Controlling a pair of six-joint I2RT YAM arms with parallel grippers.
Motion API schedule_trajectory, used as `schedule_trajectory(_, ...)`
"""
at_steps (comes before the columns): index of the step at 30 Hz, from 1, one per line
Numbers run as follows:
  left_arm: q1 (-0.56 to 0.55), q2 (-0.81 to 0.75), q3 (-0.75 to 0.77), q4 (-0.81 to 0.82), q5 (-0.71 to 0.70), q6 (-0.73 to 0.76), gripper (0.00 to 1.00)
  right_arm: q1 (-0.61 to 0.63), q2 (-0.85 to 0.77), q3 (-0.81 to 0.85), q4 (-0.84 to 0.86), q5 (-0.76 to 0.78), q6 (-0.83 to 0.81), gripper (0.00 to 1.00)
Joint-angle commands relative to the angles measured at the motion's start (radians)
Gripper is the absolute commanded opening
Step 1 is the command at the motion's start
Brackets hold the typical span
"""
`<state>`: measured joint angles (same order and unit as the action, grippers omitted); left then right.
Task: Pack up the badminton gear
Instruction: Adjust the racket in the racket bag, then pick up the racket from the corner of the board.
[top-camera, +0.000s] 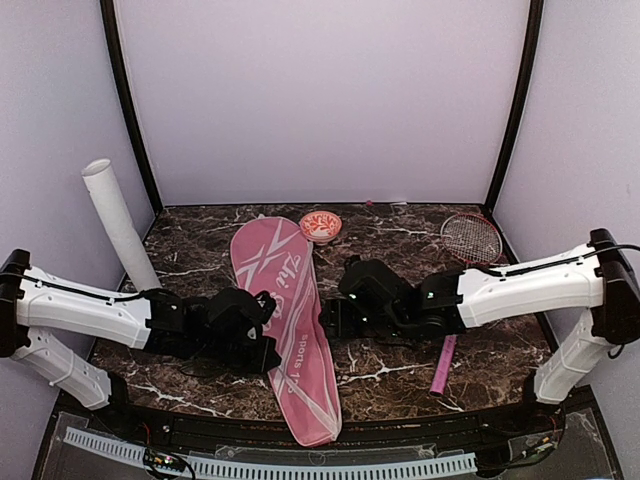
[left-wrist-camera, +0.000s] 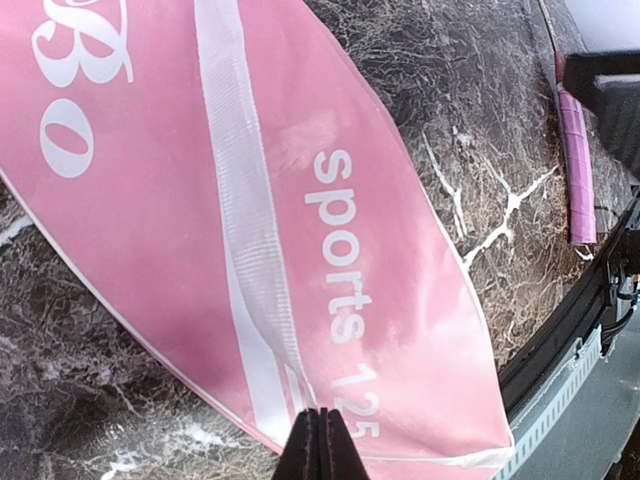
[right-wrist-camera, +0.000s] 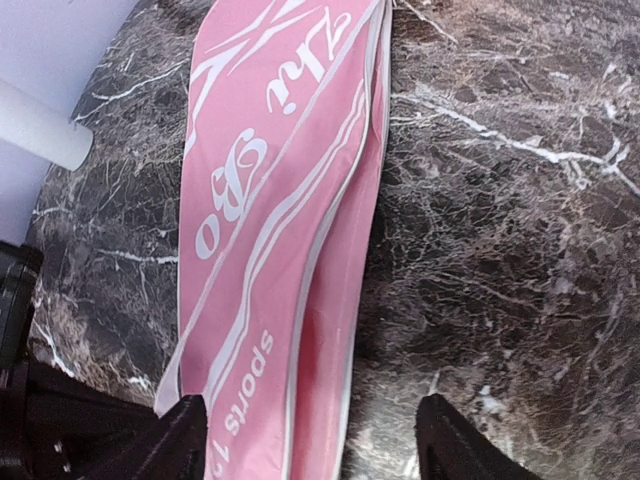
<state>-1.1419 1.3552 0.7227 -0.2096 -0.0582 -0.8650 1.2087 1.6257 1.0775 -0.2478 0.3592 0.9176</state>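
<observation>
The pink "Zhi Bo" racket cover lies flat down the middle of the table, and its right edge shows two layers. My left gripper is at the cover's left side, its jaws pressed together on the fabric by the white band. My right gripper is at the cover's right edge, open, and straddles that edge and bare table. A red-framed racket lies at the right, its pink handle pointing toward me. The long white tube leans at the back left.
A small red-and-white patterned bowl stands just right of the cover's top end. The table's black front rail runs close to the cover's near end. Purple walls close the table in at the back and on both sides.
</observation>
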Motion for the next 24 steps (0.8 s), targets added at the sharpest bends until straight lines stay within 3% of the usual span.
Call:
schedule_trajectory(1, 0.003, -0.031, -0.026, 0.011, -0.025, -0.018, 0.0, -0.025, -0.12, -0.105, -0.034, 0.038, 0.019, 0.77)
schedule_trajectory(9, 0.009, -0.05, -0.035, 0.032, -0.049, -0.025, 0.0, -0.159, -0.343, -0.31, -0.23, 0.119, 0.126, 0.82)
schedule_trajectory(19, 0.008, -0.039, 0.037, 0.044, -0.057, 0.071, 0.02, -0.399, -0.531, -0.489, -0.397, 0.062, 0.239, 0.81)
schedule_trajectory(24, 0.012, -0.015, 0.056, 0.008, -0.086, 0.063, 0.0, -0.472, -0.535, -0.565, -0.307, -0.037, 0.214, 0.75)
